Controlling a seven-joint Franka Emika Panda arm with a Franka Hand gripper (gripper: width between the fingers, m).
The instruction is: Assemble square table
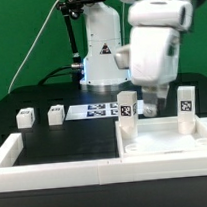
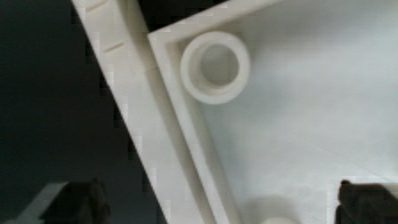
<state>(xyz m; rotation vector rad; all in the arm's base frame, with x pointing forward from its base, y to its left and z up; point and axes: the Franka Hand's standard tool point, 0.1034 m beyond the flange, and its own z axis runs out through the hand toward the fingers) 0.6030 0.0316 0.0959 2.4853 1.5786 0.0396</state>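
Note:
The white square table top [image 1: 169, 139] lies at the exterior view's right, tray-like with a raised rim. Two tagged white legs stand upright on it, one at its far left corner [image 1: 126, 107] and one at its far right corner [image 1: 185, 103]. Two more small legs [image 1: 25, 117] [image 1: 57, 114] lie on the black table at the left. My gripper [image 1: 151, 100] hangs over the top between the standing legs. In the wrist view the gripper [image 2: 217, 200] is open and empty, with dark fingertips [image 2: 71, 202] far apart over the top's rim [image 2: 157, 120] and a round socket [image 2: 217, 67].
The marker board [image 1: 92, 111] lies flat behind the table top, in front of the arm's base [image 1: 101, 67]. A long white border wall [image 1: 56, 173] runs along the front and turns up the left side [image 1: 8, 148].

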